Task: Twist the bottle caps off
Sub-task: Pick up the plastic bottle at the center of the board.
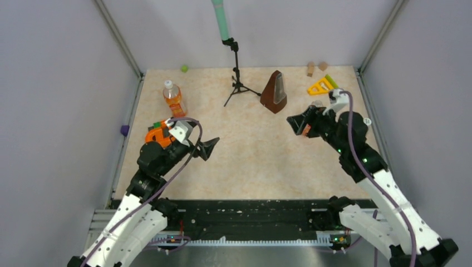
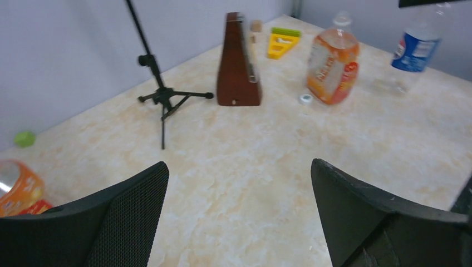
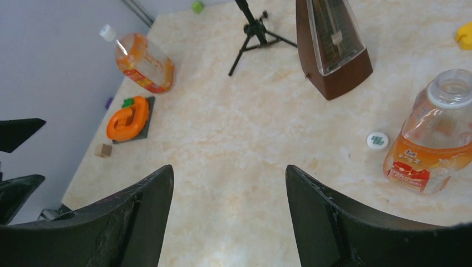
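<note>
I am reading this as a job partly done. The squat bottle is standing open-mouthed at 3 o'clock in the right wrist view. A loose cap is lying on the table just beside it, at the bottle's 9 o'clock.

The slim bottle is standing at 10 o'clock on the table in the top view, and its white cap is on. The blue-label bottle is showing at 2 o'clock in the left wrist view, but its top is cut off there, so I cannot tell whether it is capped.

Neither gripper is holding anything. The left gripper is hanging above the table with its jaws spread wide and bare table between them. The right gripper is hovering with its jaws parted and empty, and the squat bottle is near its right finger.

I am judging that the slim bottle comes next, since it is sitting at about 11 o'clock from the left gripper. That move calls for one gripper steadying the bottle's body while the other comes down centred over the small cap. The jaws then need to narrow a good deal before twisting. I am expecting a light bottle like this to spin or tip if the body is not clamped first.
</note>
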Controlling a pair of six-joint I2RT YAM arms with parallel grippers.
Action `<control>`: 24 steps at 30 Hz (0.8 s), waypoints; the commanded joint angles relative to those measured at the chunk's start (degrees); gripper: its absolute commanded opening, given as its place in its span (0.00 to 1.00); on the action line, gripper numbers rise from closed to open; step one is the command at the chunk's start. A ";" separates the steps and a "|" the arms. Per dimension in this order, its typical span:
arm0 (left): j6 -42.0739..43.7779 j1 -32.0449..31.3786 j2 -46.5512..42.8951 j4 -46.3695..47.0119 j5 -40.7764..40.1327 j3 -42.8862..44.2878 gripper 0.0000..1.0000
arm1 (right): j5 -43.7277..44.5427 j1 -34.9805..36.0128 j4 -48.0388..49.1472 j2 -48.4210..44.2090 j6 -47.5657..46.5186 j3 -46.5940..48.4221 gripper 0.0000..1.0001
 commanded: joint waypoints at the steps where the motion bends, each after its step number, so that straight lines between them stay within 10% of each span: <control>1: -8.65 0.15 -3.20 12.08 -18.39 -5.31 0.98 | 10.53 5.67 -4.40 10.72 -4.82 8.23 0.72; 6: -10.38 0.15 -1.84 14.17 -18.16 -5.83 0.98 | 28.51 12.94 -10.09 14.96 -8.36 16.95 0.72; 15: -24.32 0.23 -2.23 5.26 -53.81 -2.43 0.99 | 21.64 20.55 -3.53 23.78 -10.84 18.80 0.72; 24: -15.72 7.14 13.03 11.81 -58.51 1.63 0.98 | 19.22 25.67 3.46 25.91 -8.19 15.03 0.72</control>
